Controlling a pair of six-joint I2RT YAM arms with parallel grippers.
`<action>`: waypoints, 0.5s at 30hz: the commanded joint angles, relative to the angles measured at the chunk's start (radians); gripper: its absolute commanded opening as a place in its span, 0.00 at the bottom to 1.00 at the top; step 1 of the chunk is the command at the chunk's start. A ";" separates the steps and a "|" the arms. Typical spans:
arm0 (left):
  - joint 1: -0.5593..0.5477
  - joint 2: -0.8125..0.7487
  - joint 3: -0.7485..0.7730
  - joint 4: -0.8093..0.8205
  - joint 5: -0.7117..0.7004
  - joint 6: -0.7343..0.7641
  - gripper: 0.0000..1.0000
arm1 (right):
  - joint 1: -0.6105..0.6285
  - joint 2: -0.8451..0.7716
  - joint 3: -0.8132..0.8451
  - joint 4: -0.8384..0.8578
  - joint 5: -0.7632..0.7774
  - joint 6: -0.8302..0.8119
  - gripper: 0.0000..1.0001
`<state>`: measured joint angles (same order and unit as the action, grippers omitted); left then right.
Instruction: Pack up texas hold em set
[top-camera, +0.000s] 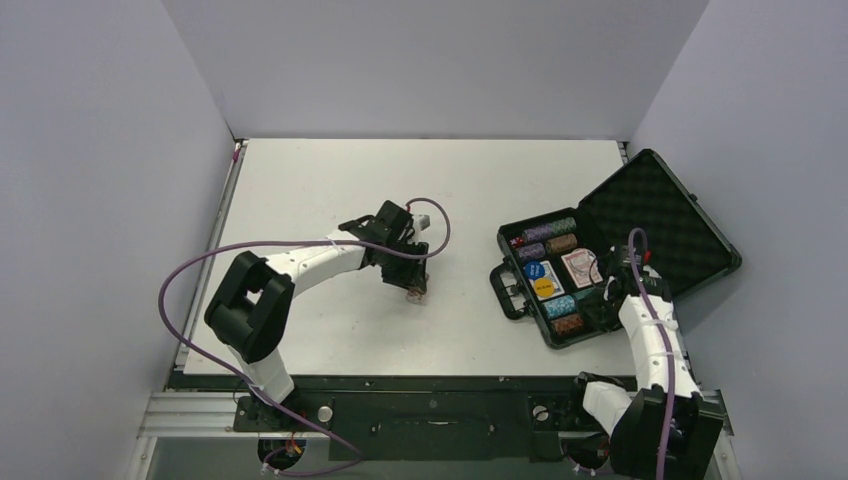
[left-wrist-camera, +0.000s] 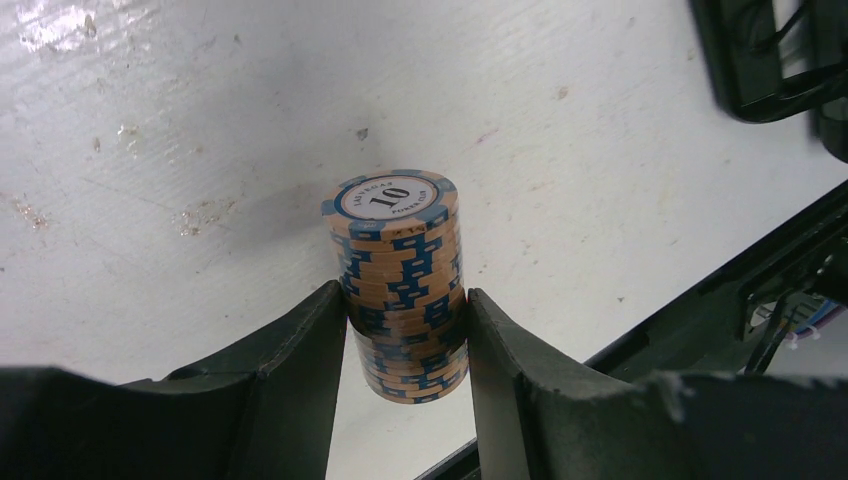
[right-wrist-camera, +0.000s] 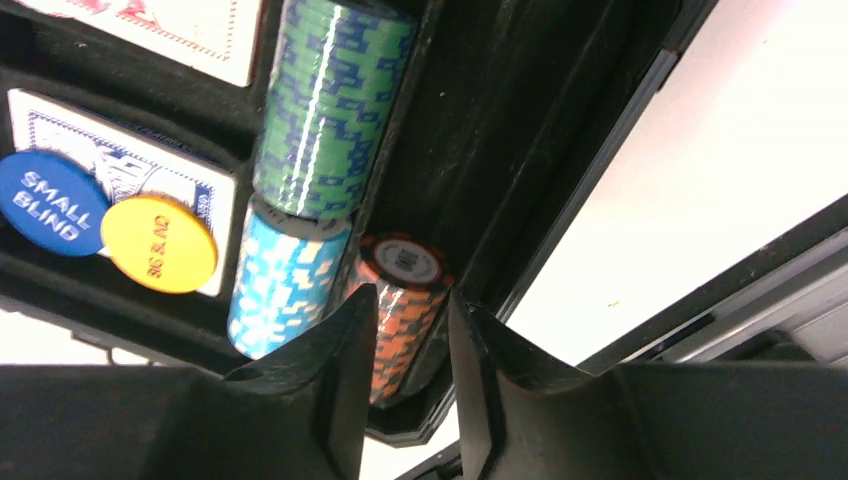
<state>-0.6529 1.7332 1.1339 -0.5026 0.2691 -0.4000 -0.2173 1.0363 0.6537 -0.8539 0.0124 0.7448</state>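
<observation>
The black foam-lined case lies open at the table's right, its lid leaning back. In its slots lie a green chip stack, a light-blue stack and an orange stack, beside a blue disc, a yellow disc and card decks. My right gripper hangs over the case's near corner, jaws slightly open short of the orange stack. At mid-table my left gripper is shut on a tan-and-blue stack of chips marked 10.
White walls enclose the table on three sides. The case's handle points toward the table's middle. Purple cables loop beside the left arm and along the right arm. A metal rail runs along the near edge.
</observation>
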 joint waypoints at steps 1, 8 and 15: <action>-0.002 -0.045 0.091 0.015 0.071 -0.003 0.06 | 0.004 -0.070 0.078 -0.091 -0.025 -0.006 0.33; -0.003 -0.105 0.112 0.065 0.097 -0.019 0.06 | 0.017 -0.151 0.193 -0.119 -0.108 -0.022 0.47; 0.007 -0.191 0.117 0.162 0.207 -0.028 0.00 | 0.036 -0.219 0.193 0.076 -0.485 0.044 0.66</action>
<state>-0.6525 1.6329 1.1847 -0.4595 0.3389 -0.4156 -0.2020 0.8440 0.8246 -0.9085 -0.2310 0.7444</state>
